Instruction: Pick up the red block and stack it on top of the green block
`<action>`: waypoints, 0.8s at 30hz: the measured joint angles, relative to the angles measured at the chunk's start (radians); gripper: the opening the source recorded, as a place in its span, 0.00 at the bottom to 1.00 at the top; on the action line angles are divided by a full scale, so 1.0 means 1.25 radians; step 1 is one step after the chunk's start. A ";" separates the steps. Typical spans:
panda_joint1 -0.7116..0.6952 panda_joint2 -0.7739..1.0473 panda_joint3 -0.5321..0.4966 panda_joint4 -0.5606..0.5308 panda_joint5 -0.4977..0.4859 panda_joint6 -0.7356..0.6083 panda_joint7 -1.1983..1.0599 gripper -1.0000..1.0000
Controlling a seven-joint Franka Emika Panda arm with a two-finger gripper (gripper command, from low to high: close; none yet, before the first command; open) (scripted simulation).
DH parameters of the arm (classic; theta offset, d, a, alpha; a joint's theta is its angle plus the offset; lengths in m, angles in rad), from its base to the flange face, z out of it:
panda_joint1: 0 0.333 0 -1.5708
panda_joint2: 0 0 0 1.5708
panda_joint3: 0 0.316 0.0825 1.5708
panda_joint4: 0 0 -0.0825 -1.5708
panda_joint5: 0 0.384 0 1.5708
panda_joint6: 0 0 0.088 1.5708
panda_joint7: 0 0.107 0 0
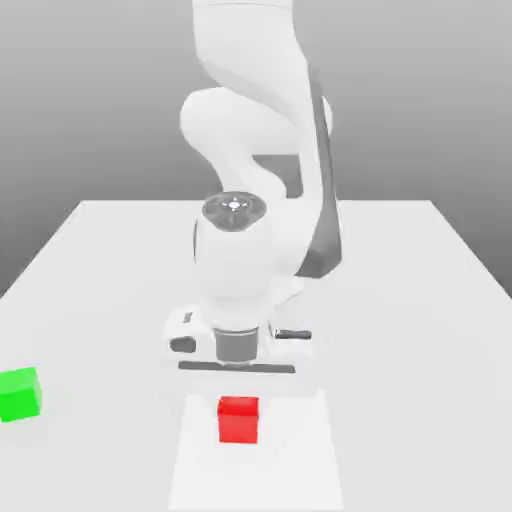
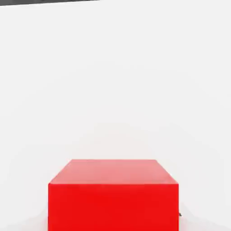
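The red block (image 1: 238, 419) rests on the white table just below my hand, near the front edge in the exterior view. In the hand view the red block (image 2: 113, 194) looms large and very close, with its top face and one side showing. My gripper (image 1: 238, 398) points straight down over it and is shut on the red block. The green block (image 1: 19, 393) sits alone on the table at the exterior view's far left, well apart from the red one.
The white table (image 1: 400, 300) stretches wide on both sides of the arm. The arm's white body (image 1: 250, 150) rises behind the hand. A paler patch of table (image 1: 300, 460) surrounds the red block.
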 joint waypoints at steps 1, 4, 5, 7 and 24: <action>-0.001 -0.019 0.000 -0.003 0.000 -0.016 0.000 0.00; -0.002 -0.097 0.002 -0.014 0.000 -0.083 0.000 0.00; -0.003 -0.125 0.002 -0.018 0.000 -0.107 0.000 0.00; -0.020 -0.167 -0.008 -0.016 0.001 -0.152 0.010 0.00; -0.407 0.026 -0.172 0.206 0.120 -0.188 0.190 1.00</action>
